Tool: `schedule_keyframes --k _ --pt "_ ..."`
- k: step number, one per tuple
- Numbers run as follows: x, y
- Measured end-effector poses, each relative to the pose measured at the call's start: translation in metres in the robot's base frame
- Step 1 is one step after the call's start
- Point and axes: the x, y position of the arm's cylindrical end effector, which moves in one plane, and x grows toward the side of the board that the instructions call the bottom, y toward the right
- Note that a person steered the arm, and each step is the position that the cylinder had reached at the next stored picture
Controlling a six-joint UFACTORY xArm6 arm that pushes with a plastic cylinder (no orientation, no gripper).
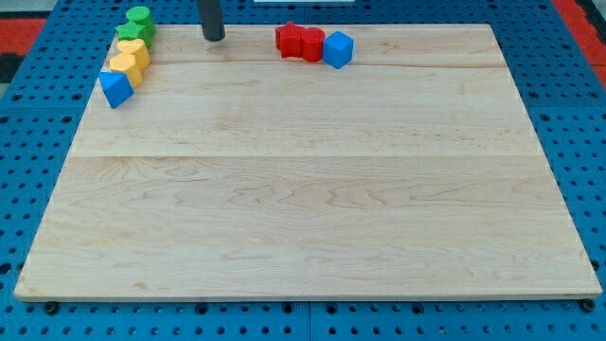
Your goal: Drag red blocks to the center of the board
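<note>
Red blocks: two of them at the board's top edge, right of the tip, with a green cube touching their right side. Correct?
One thing is off: the cube touching their right side is blue, not green. The camera view shows the two red blocks at the top edge, to the right of my tip, with the blue cube against their right side. The green blocks sit in the top left corner.

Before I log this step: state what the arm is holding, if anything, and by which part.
Nothing is held. My tip touches no block; it stands at the view's top, left of the red blocks, apart from them.
</note>
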Motion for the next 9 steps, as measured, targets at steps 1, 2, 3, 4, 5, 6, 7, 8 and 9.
schedule_keyframes --k 1,2,3,4,5,6,7,8,9 --pt "-0.005 0.007" --pt "-0.004 0.047" --pt "0.002 0.094" --pt "0.012 0.140" --pt "0.057 0.145" --pt "0.101 0.142" --pt "0.143 0.149" --pt "0.178 0.164" --pt "0.208 0.135"
